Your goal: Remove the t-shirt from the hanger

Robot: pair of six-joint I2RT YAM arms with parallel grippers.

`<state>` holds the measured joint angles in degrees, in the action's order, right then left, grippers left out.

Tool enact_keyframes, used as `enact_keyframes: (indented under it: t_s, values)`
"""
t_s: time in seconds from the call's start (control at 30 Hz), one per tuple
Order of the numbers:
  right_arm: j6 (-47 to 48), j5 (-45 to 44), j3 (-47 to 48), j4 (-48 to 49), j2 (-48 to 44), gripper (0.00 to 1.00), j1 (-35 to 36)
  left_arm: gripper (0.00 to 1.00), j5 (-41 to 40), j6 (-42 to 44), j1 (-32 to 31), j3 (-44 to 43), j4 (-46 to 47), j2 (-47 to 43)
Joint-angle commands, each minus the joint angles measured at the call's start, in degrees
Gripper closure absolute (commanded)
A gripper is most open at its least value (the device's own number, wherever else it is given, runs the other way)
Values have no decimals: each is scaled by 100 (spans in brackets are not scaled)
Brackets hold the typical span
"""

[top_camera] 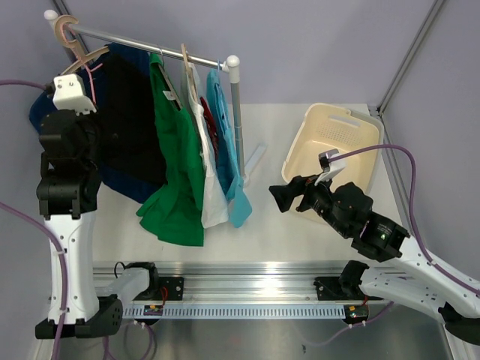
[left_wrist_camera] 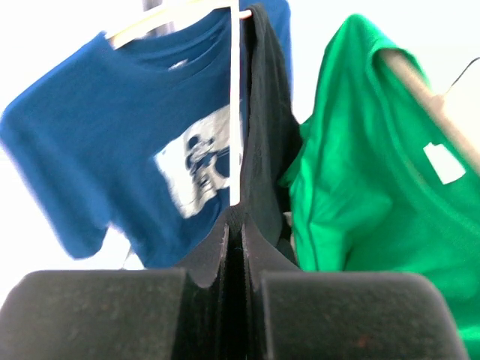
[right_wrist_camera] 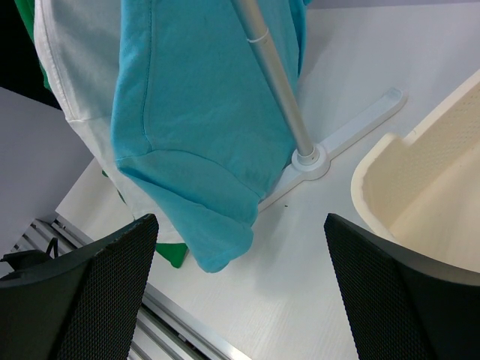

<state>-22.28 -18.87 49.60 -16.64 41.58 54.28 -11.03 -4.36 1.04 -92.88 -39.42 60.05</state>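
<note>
Several t-shirts hang on hangers from a rail [top_camera: 135, 41]: dark blue with a white print [left_wrist_camera: 135, 127], black [left_wrist_camera: 262, 135], green [top_camera: 176, 187], white [top_camera: 212, 195] and light blue [top_camera: 225, 150]. My left arm [top_camera: 67, 150] is raised at the rail's left end. My left gripper [left_wrist_camera: 235, 219] is shut on the black shirt. My right gripper [top_camera: 283, 196] is open and empty, well above the table. It faces the hem of the light blue shirt [right_wrist_camera: 202, 112].
A cream basket [top_camera: 337, 142] stands at the back right, beside my right gripper. The rack's white upright [top_camera: 237, 120] stands on a flat foot [right_wrist_camera: 311, 159] on the table. An aluminium rail [top_camera: 247, 270] runs along the near edge.
</note>
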Motion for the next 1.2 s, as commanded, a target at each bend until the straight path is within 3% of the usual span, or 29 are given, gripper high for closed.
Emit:
enact_keyframes:
  t_s: [0.0,0.23,0.53,0.87,1.03,1.17]
  values:
    - [5,-11,243,12,43,0,47,100,-680,23,28,313,445,-643]
    - [5,-11,234,30,69,0,48,100,-849,50,28,780,347,-1540]
    - [57,-125,251,30,175,1,48,100,-357,-38,28,-72,-4,-1786]
    - [250,366,172,205,105,1,47,100,1111,-197,28,-634,-118,-2164]
    - [339,639,84,390,69,1,56,100,2471,-91,28,-582,-145,-2129]
    - [347,692,111,364,104,0,48,100,2763,-144,28,-713,-276,-2156]
